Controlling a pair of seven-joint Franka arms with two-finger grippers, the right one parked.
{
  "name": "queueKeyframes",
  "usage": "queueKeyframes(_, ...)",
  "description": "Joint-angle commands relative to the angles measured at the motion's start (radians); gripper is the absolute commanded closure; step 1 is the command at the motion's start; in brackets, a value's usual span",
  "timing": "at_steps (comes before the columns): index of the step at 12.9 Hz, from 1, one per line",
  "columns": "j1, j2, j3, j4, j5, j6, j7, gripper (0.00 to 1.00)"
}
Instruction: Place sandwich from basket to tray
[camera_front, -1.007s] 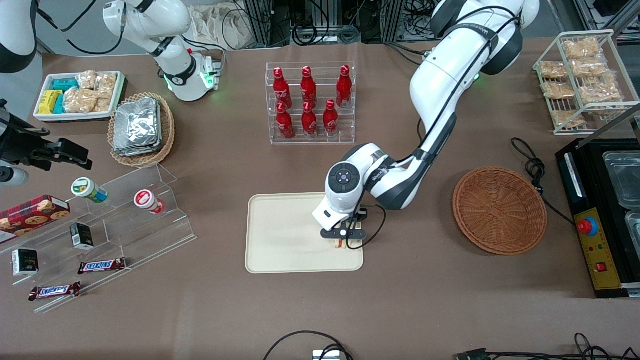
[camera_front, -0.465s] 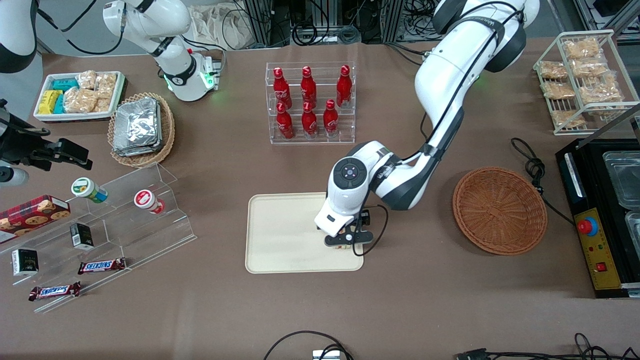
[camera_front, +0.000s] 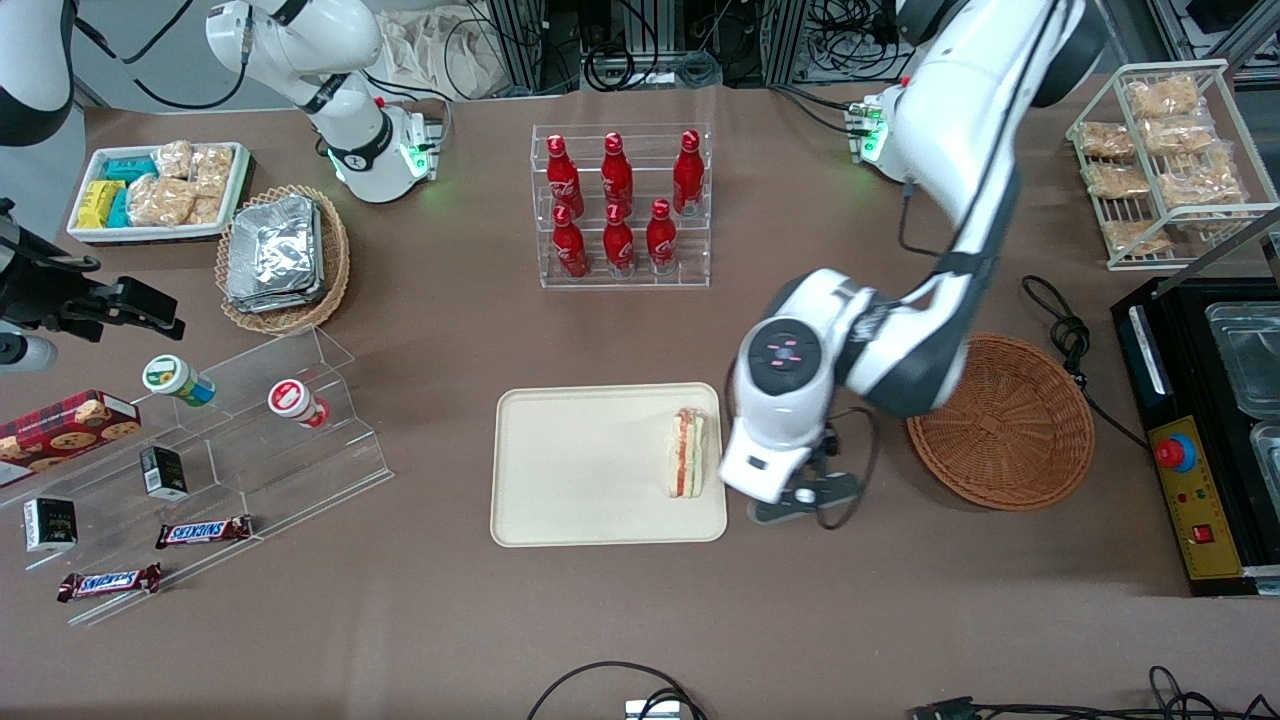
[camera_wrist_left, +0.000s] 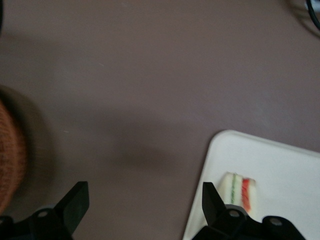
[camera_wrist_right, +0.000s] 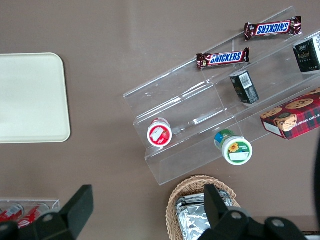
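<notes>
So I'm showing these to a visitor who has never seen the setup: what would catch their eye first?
Probably the sandwich, lying alone on the cream tray near its edge toward the working arm. Next, the working arm's end effector, open and empty, over bare table between the tray and the empty wicker basket. The red bottles in their clear rack, farther from the camera, also stand out.

You see sandwich (camera_front: 686, 454) lying on tray (camera_front: 580, 470), at tray's edge nearest basket (camera_front: 1000, 421). Basket sits on table toward working arm's end, well apart from tray. Your gripper (camera_front: 800, 497) hangs above bare table between tray and basket, just beside tray's edge, fingers (camera_wrist_left: 75, 200) spread wide, nothing between them. Bottle rack (camera_front: 620, 205) stands farther from front camera than tray.
</notes>
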Motion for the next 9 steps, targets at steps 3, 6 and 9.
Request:
queueKeyframes(3,0.085,-0.117,-0.005,0.031,-0.041,-0.171,0.044,0.00)
queueKeyframes(6,0.177,-0.186,-0.005,0.034,-0.134,-0.248,0.171,0.00)
queueKeyframes(9,0.240,-0.243,-0.003,0.032,-0.147,-0.354,0.317,0.00)
